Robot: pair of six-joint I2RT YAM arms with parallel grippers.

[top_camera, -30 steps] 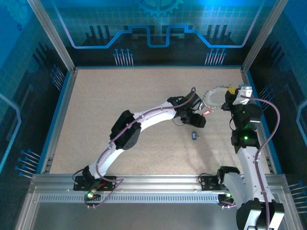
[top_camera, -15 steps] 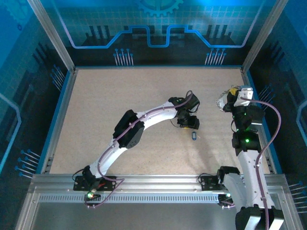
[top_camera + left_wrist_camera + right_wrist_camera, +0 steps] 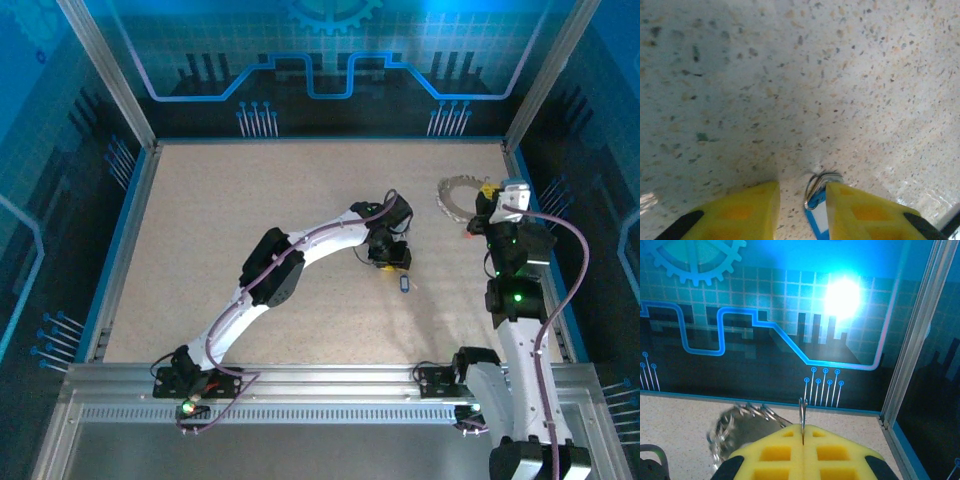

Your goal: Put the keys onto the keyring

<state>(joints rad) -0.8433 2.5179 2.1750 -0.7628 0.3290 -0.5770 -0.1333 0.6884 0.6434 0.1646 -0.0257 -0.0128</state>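
Half-open left gripper (image 3: 803, 189) flanks the blue key (image 3: 815, 213)

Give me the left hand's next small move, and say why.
Probably close the left hand on the blue key. The key lies on the table between the yellow fingers, close beside one of them, with a gap on the other side, so it is not gripped yet. The right hand is shut on the keyring.

Open tabletop (image 3: 220, 220) left and near; left arm (image 3: 330, 238) across the middle, keyring (image 3: 445, 197) far right.
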